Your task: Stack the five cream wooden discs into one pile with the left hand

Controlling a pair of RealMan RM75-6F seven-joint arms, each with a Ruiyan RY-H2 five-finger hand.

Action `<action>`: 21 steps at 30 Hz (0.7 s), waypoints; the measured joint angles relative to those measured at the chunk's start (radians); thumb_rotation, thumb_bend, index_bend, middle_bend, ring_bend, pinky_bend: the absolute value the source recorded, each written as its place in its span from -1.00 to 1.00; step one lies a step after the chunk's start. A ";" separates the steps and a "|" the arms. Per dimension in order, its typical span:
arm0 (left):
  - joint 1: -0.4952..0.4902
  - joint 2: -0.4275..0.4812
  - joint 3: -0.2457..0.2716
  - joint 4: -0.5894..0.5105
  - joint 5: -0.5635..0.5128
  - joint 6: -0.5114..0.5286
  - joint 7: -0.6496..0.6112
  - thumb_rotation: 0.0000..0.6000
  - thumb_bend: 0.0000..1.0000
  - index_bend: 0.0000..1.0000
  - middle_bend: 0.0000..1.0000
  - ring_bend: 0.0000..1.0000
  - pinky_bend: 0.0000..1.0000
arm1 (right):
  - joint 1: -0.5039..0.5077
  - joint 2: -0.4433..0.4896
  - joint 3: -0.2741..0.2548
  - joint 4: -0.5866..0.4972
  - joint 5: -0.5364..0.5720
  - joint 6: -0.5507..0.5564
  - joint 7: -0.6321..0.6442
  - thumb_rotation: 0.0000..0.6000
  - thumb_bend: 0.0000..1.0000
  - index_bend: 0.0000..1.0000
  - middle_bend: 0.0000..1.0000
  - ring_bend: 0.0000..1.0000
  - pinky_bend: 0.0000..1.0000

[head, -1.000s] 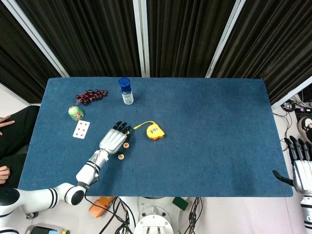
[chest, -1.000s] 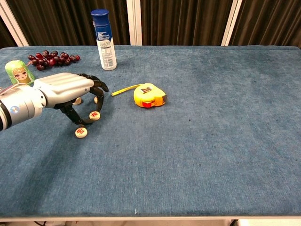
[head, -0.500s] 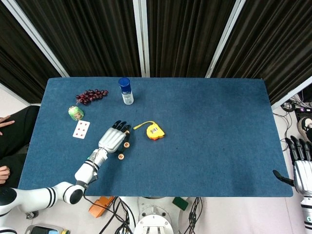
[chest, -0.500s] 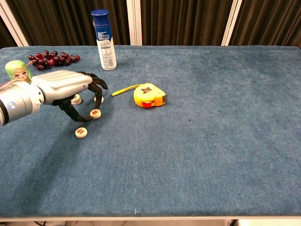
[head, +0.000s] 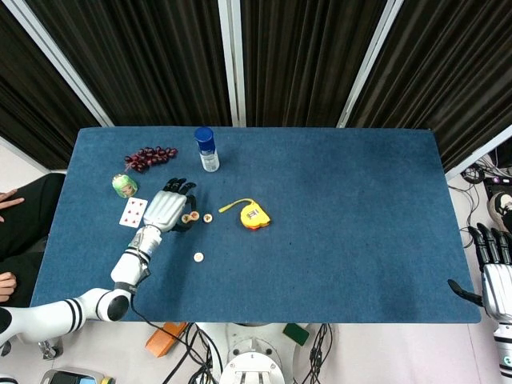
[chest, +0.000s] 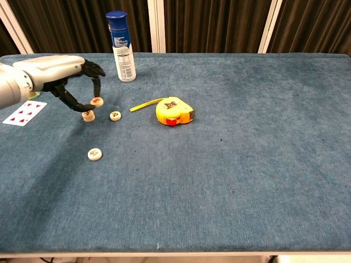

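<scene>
The left hand [chest: 57, 74] hovers over the blue table [chest: 230, 164], pinching a cream disc [chest: 97, 101] between thumb and a fingertip just above a small pile of discs [chest: 88, 115]; how many lie in that pile cannot be told. In the head view the hand [head: 164, 210] covers part of this group. Another disc [chest: 115, 115] lies just beside the pile, and one more [chest: 94, 154] sits apart, nearer the robot. Red marks on the disc faces are too small to read.

The right hand [head: 494, 268] rests off the table's right edge, fingers apart, holding nothing, cut off by the frame.

A playing card [chest: 24, 112], a yellow tape measure [chest: 174, 111], a blue-capped bottle [chest: 120, 46] with illegible label text, grapes [head: 150, 156] and a green-haired figurine [head: 123, 185] share the cloth. Dark curtains [head: 312, 56] hang behind.
</scene>
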 measured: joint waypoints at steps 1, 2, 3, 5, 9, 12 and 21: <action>0.001 0.002 0.000 0.005 -0.009 -0.005 0.000 1.00 -0.27 0.05 -0.78 -1.00 -1.00 | 0.000 0.000 0.000 0.002 0.000 0.000 0.001 1.00 -0.59 -1.00 -0.83 -1.00 -0.97; 0.002 0.004 0.003 0.012 -0.017 -0.010 0.000 1.00 -0.27 0.05 -0.78 -1.00 -1.00 | -0.001 0.000 0.000 0.002 0.000 0.000 0.000 1.00 -0.59 -1.00 -0.83 -1.00 -0.97; 0.003 0.005 0.005 0.016 -0.021 -0.012 0.001 1.00 -0.28 0.06 -0.78 -1.00 -1.00 | -0.001 0.000 0.000 0.002 0.000 0.000 -0.001 1.00 -0.59 -1.00 -0.83 -1.00 -0.97; 0.004 0.002 0.010 0.025 -0.027 -0.015 0.001 1.00 -0.29 0.05 -0.78 -1.00 -1.00 | 0.000 0.000 0.000 0.001 -0.002 0.001 -0.003 1.00 -0.59 -1.00 -0.83 -1.00 -0.97; 0.003 -0.005 0.016 0.039 -0.035 -0.022 0.002 1.00 -0.29 0.06 -0.78 -1.00 -1.00 | 0.000 0.001 0.000 -0.003 -0.006 0.004 -0.006 1.00 -0.59 -1.00 -0.83 -1.00 -0.97; 0.003 -0.009 0.020 0.045 -0.034 -0.019 0.005 1.00 -0.30 0.05 -0.78 -1.00 -1.00 | -0.003 0.001 -0.001 -0.005 -0.005 0.007 -0.008 1.00 -0.59 -1.00 -0.83 -1.00 -0.97; -0.001 -0.016 0.021 0.055 -0.038 -0.021 0.001 1.00 -0.31 0.03 -0.78 -1.00 -1.00 | -0.005 0.001 -0.001 -0.008 -0.006 0.009 -0.012 1.00 -0.59 -1.00 -0.83 -1.00 -0.97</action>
